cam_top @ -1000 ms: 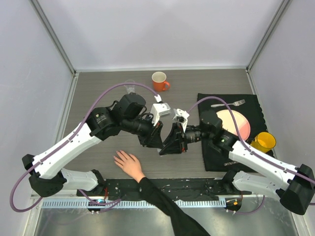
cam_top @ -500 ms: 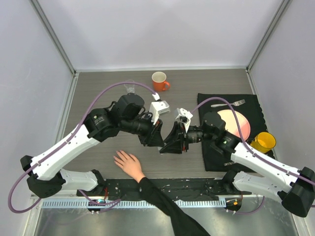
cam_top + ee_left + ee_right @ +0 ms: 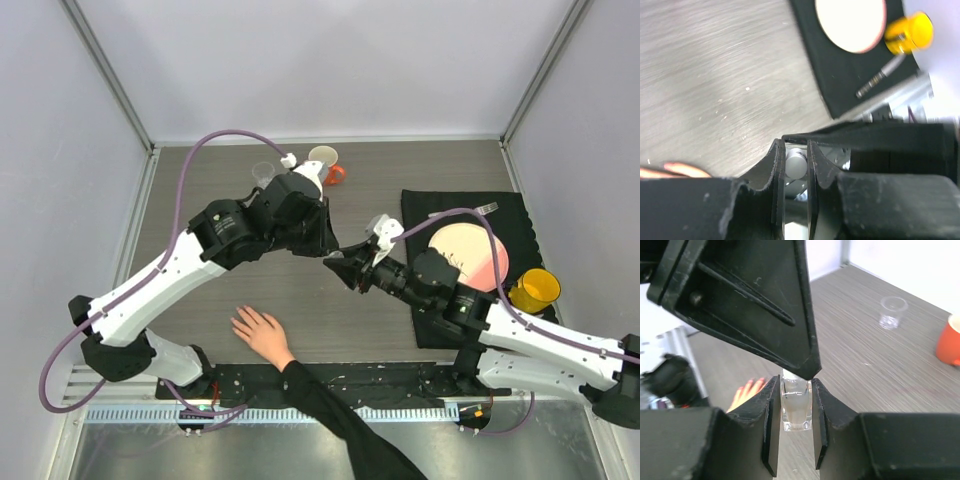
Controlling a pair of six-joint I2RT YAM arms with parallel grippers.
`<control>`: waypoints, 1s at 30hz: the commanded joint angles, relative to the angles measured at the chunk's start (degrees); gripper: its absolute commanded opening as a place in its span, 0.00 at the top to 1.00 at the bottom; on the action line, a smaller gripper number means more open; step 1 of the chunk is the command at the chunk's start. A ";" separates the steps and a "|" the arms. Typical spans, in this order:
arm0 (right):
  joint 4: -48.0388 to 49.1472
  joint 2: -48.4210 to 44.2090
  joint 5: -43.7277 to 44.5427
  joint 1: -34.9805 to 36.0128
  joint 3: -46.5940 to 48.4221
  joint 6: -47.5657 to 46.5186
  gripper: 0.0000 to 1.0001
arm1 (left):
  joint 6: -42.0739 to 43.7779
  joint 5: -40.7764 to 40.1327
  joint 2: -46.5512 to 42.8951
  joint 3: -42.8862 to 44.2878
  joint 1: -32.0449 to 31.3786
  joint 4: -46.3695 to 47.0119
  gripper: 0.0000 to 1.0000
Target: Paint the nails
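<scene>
On my feed the human hand [image 3: 262,336] lies flat at the near left of the table [image 3: 420,170] with its fingers spread. The nails [image 3: 240,321] look pinkish-red. Further back stand a clear cup [image 3: 263,173] and an orange mug [image 3: 333,172]; I cannot tell what either holds. Mid-table, my left gripper [image 3: 794,145] pinches the white cap [image 3: 795,163] of a small clear bottle [image 3: 796,412], and my right gripper [image 3: 796,382] clamps the bottle's body. Rightward, a pink plate [image 3: 470,250] sits on a black mat [image 3: 440,325], with a yellow cup [image 3: 537,290] at the mat's edge.

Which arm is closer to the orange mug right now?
Left. The left arm lies right beside the orange mug, partly covering it from above; the right arm lies farther toward the near edge, by the black mat.
</scene>
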 commanded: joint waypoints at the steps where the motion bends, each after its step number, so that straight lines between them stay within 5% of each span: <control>1: 1.49 2.44 16.05 3.90 2.00 -4.05 0.99 | -7.17 -21.52 -2.96 -2.55 2.39 -2.69 1.00; 6: 0.44 1.65 12.64 3.90 2.36 -3.26 0.99 | -4.64 -17.50 -4.28 -2.46 2.47 -0.58 0.95; 10: -2.19 0.77 6.49 3.73 3.23 -1.77 0.99 | 0.99 -9.07 -7.53 -5.36 2.47 5.66 0.34; 16: -6.77 -2.03 -6.07 2.42 4.29 1.48 0.99 | 9.16 0.87 -18.15 -16.05 2.74 18.31 0.02; 18: -7.03 -2.91 -11.42 0.66 4.55 4.81 0.99 | 11.88 4.74 -21.84 -20.37 3.00 27.32 0.03; 22: -4.15 -3.10 -30.81 -5.49 5.08 12.46 0.99 | 14.62 19.94 -31.33 -33.19 3.44 42.65 0.22; 24: -0.63 -2.48 -36.04 -8.57 5.17 17.02 0.99 | 15.50 27.16 -32.49 -35.33 3.53 46.09 0.20; 30: 4.30 -1.42 -45.29 -9.72 6.66 20.73 0.99 | 16.12 31.11 -31.01 -35.08 3.53 45.40 0.20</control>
